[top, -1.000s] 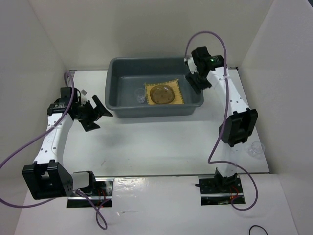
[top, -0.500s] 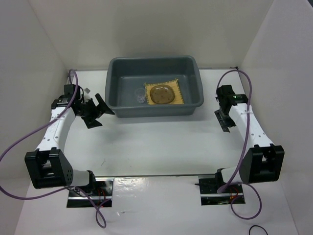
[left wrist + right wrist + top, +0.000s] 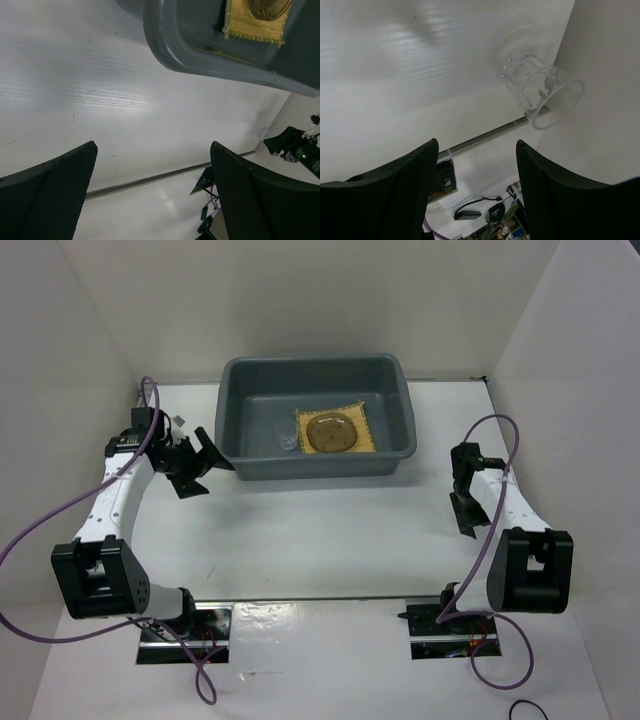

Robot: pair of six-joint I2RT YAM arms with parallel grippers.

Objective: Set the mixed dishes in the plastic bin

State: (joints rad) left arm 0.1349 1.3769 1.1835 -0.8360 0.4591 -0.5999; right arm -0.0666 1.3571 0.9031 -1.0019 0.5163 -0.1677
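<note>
Right gripper (image 3: 463, 512) is off the bin's (image 3: 320, 466) right rim and pulled back low at the table's right side, with the clear cup (image 3: 540, 90) ahead of it. Left gripper (image 3: 203, 464) nudges slightly toward the bin's left wall.

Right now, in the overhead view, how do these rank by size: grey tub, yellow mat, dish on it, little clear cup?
Largest: grey tub.
Then: yellow mat, lying inside it.
Then: round dish on the mat.
Smallest: clear cup.
</note>
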